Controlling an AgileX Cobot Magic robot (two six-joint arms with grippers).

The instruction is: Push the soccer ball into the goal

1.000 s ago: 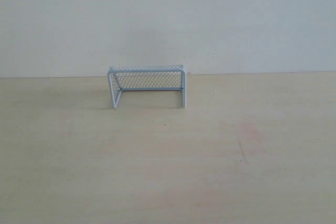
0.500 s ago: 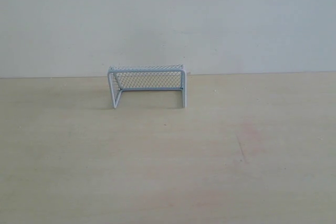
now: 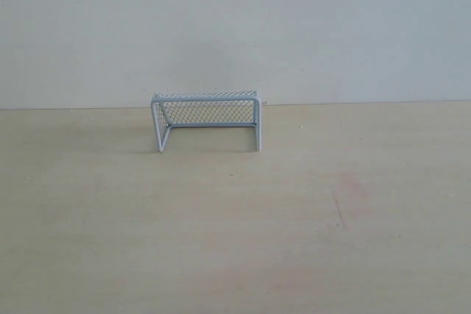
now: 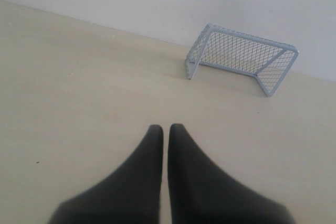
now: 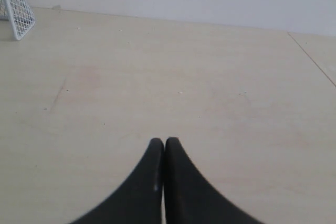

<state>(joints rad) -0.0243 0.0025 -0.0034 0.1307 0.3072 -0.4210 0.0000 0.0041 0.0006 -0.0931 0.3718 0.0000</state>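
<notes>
The goal (image 3: 207, 119), a small white frame with mesh netting, stands at the back of the pale wooden table near the wall, its mouth facing the front. It also shows in the left wrist view as the goal (image 4: 239, 57), and one corner of the goal (image 5: 16, 4) shows in the right wrist view. The soccer ball is out of view in every frame. My left gripper (image 4: 166, 128) is shut with nothing held, hovering over bare table well short of the goal. My right gripper (image 5: 164, 141) is shut too, empty, far off to the goal's side. Neither gripper appears in the exterior view.
A white wall (image 3: 235, 27) rises right behind the goal. A faint reddish stain (image 3: 346, 193) marks the table (image 3: 110, 226) right of centre. A seam in the table surface (image 5: 312, 59) runs along one side in the right wrist view.
</notes>
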